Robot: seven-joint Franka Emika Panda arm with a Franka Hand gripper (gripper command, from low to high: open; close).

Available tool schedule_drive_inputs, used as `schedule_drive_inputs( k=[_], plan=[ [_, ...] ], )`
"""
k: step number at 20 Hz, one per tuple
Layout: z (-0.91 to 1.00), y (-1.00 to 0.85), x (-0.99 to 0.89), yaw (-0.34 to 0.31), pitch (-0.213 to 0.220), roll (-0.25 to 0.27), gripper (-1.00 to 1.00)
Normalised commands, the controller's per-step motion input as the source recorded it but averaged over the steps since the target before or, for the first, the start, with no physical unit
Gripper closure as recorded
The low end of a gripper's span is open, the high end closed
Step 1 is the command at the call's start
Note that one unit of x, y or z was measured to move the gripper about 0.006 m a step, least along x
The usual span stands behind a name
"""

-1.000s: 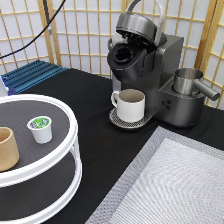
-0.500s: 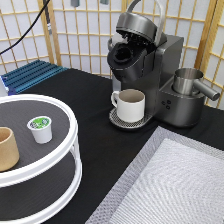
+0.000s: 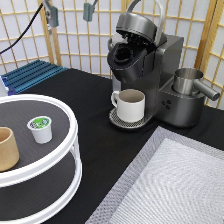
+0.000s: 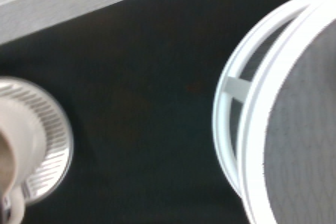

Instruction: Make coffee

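The gripper is open at the top of the exterior view, and the coffee pod [image 3: 40, 129] sits on the round stand's [image 3: 70, 125] top shelf, left, where a clumsy grab could tip it.

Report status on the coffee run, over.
Gripper visible at the top of the exterior view. Coffee pod upright on the white stand's top tier, untouched. White mug under the open brewer.
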Motion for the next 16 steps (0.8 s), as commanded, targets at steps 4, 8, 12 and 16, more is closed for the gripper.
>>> schedule_drive_inputs(
  k=[4,8,12,16],
  plan=[
    [-0.3,-0.19,-0.04,-0.31,-0.116,0.0,-1.0],
    [-0.25,-0.23,-0.01,-0.302,-0.162,0.0,-1.0],
    [-0.1,-0.41,-0.04,-0.234,-0.212,0.0,-1.0],
    [-0.07,-0.55,-0.11,-0.171,-0.176,0.0,-1.0]
  ],
)
